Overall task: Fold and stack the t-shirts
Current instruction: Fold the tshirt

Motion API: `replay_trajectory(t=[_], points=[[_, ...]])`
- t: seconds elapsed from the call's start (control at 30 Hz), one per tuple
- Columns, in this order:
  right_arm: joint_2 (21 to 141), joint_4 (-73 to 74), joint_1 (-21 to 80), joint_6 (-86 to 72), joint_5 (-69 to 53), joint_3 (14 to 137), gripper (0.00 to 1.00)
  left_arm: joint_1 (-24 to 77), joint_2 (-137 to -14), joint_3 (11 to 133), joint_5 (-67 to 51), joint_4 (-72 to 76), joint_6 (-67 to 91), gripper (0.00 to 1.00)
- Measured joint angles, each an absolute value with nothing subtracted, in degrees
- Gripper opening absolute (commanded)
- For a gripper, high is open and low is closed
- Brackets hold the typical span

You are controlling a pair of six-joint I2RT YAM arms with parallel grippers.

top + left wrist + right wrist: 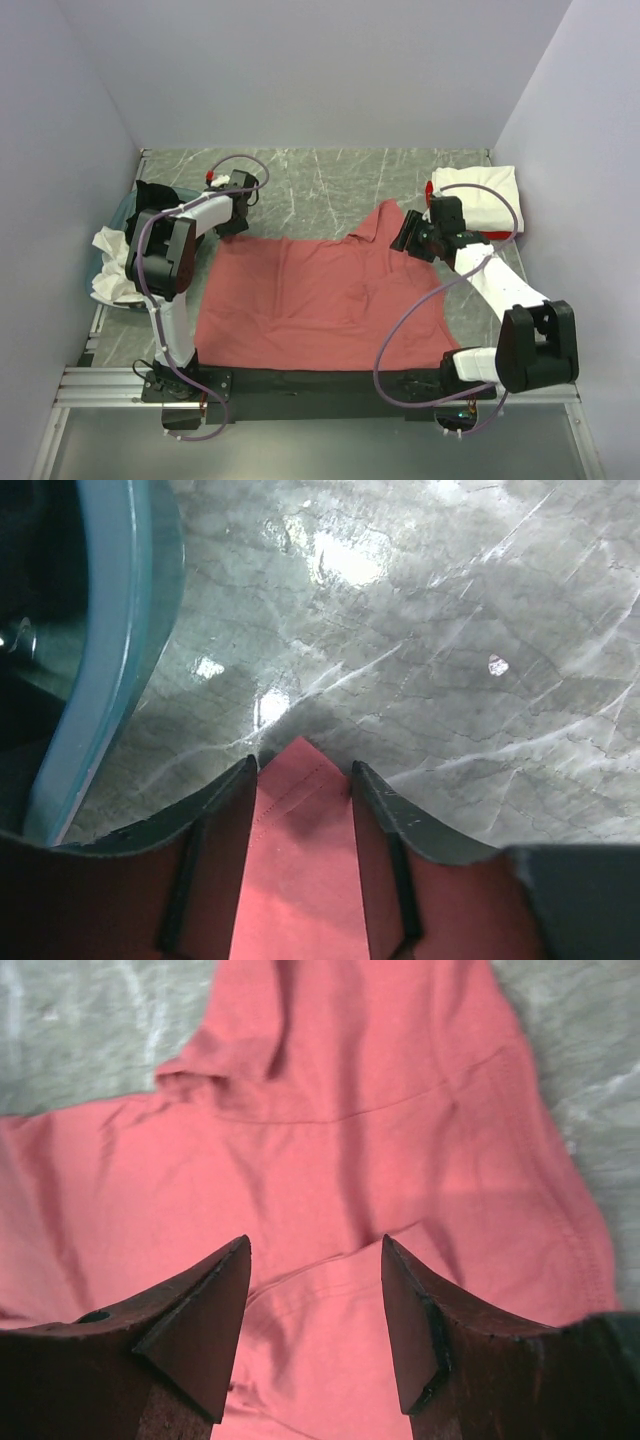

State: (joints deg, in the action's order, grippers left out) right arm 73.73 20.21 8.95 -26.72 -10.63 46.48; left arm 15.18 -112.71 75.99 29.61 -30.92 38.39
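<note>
A large salmon-pink t-shirt (320, 300) lies spread across the middle of the table. My left gripper (232, 228) is down at its far left corner. In the left wrist view that gripper (303, 768) stands with its jaws apart and the shirt's pointed corner (300, 860) lies flat between them. My right gripper (408, 238) hovers over the shirt's far right part by the sleeve. In the right wrist view this gripper (315, 1245) is open, with wrinkled pink cloth (350, 1110) below and nothing between its fingers.
A folded cream-white shirt (490, 195) with red cloth under its edge (495, 235) sits at the far right. A teal basin (100, 660) stands at the left, holding black cloth (155, 192) and white cloth (110, 265). Walls close in on three sides.
</note>
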Motion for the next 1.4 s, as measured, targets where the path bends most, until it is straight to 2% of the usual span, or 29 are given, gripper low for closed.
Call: replay_trajectory(t=[0.17, 0.33, 0.63, 0.7, 1.07, 1.4], points=[[78.63, 21.5, 8.19, -25.87, -8.64, 50.28, 0.62, 15.0, -113.32, 76.9, 29.28, -31.09, 37.93, 0.44], [86.46, 23.2, 7.01, -24.97, -6.42, 60.69, 0.61, 14.68, -113.49, 77.23, 28.62, -31.11, 37.15, 0.38], [103.85, 24.82, 6.48, -24.36, -3.7, 78.78, 0.6, 14.59, -113.6, 78.67, 27.16, -31.46, 35.92, 0.11], [107.68, 25.26, 6.48, -24.38, -3.99, 81.58, 0.59, 14.59, -113.8, 78.83, 26.85, -31.48, 35.51, 0.01], [121.95, 28.86, 6.52, -25.78, -3.03, 96.12, 0.56, 14.57, -114.15, 78.85, 25.32, -31.48, 34.92, 0.01], [128.68, 33.34, 6.61, -26.04, 1.45, 104.22, 0.56, 14.57, -114.15, 78.85, 24.93, -31.44, 34.06, 0.01]])
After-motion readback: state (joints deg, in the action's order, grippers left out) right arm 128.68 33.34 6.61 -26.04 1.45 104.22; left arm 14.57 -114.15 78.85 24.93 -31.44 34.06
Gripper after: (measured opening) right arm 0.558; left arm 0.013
